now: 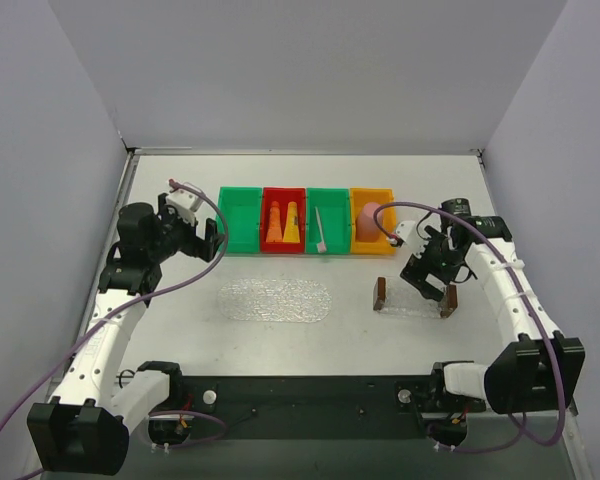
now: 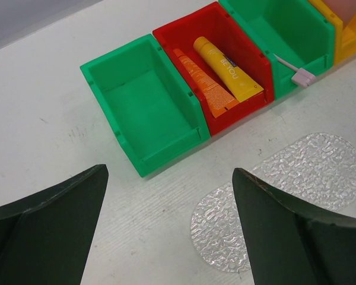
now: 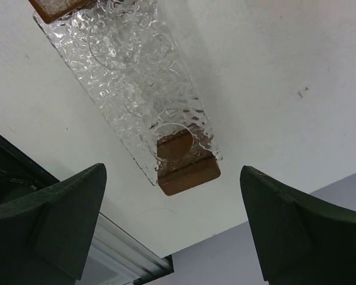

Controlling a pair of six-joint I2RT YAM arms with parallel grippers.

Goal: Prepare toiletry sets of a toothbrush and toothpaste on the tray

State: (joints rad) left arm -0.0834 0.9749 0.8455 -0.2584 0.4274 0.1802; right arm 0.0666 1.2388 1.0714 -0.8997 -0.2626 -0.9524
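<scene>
Two jaws, left end effector [image 2: 169, 178]: spread wide with nothing between them, hanging over the counter [image 2: 59, 119] short of the bins.
Toothpaste, place: the orange tube [image 2: 204, 83] and the yellow tube [image 2: 228, 68] lie touching, side by side, in the red bin [image 2: 237, 110].
Toothpaste, handling: likely light, soft-walled and a little slick. A pinch across the fatter cap end should hold better than one on the flat crimp.
Toothbrush [image 1: 320, 232], place: lying lengthwise in the green bin [image 1: 330, 195] just right of the red one.
Toothbrush, handling: probably very light, stiff and thin, so it could roll or pivot. Best taken mid-handle, across its width.
Tray [image 3: 136, 89], place: on the counter to the right, bare, well apart from the bins.
Tray, handling: clear, rigid and light by the look of it. A nudge might slide it, so loads should go down gently between the brown handle blocks [image 3: 187, 172].
Right end effector [image 3: 172, 172]: jaws wide apart, gripping nothing, poised above the tray's near block.
Hard to make out: the left wrist view shows only one end of the toothbrush, jutting over the bin's edge. From above the tray nearly vanishes against the counter. The far block is cut off at the edge of the right wrist view.
</scene>
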